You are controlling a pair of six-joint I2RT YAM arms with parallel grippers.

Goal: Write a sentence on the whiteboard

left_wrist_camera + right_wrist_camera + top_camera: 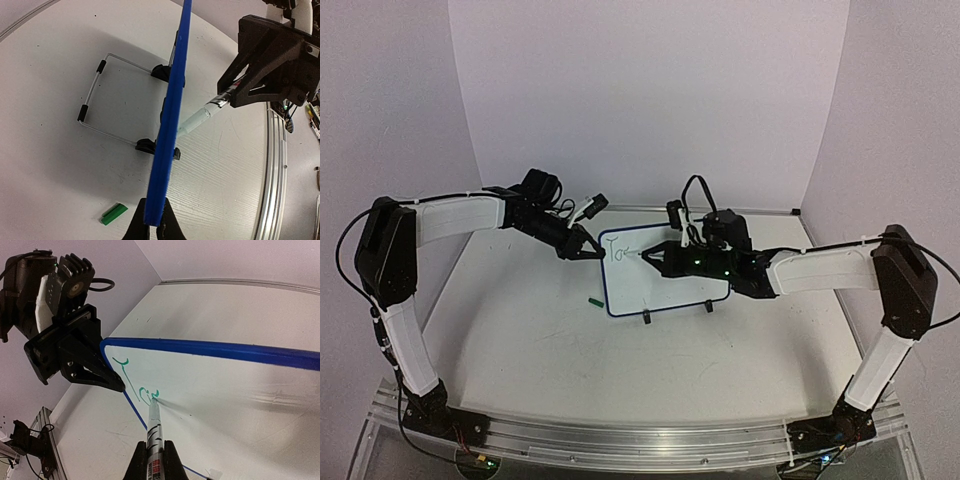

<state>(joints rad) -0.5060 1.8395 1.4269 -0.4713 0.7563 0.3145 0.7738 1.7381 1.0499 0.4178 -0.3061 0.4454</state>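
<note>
The whiteboard (650, 290) stands tilted on its wire stand at mid-table, white with a blue border (172, 100). My left gripper (588, 250) is shut on the board's upper left edge, its black fingers pinching the blue rim (154, 227). My right gripper (154, 460) is shut on a silver marker (154, 430). The marker's tip touches the board face (240, 385) near its top left. The sentence (142, 390) is only a few green strokes there, a "T" and a small loop beside it (620, 248).
A green marker cap (594, 300) lies on the table left of the board's lower corner (113, 214). The black-tipped wire stand (95, 95) juts out behind the board. An aluminium rail (640, 435) runs along the near edge.
</note>
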